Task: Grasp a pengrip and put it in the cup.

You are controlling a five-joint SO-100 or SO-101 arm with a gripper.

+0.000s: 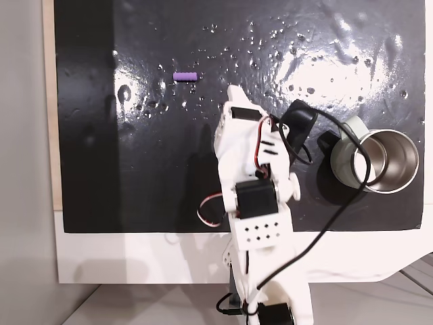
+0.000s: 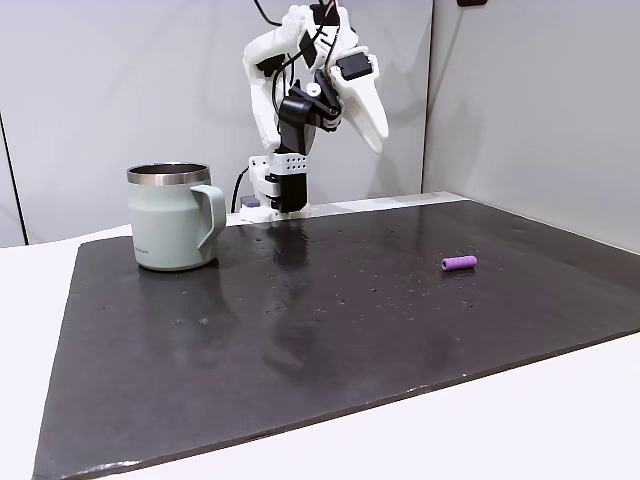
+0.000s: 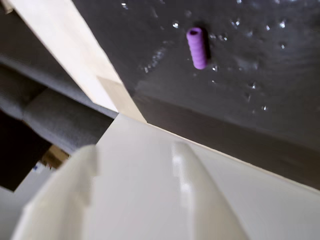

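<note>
The gripper (image 2: 372, 125) hangs raised above the mat (image 2: 330, 330), apparently narrow and empty; the pengrip (image 2: 459, 263) lies far from the cup (image 2: 170, 225).

Arm, white, five-joint: folded upright above its base, elbow high. Gripper (image 2: 372, 128): raised, angled downward, jaws partly open, holding nothing.
</note>
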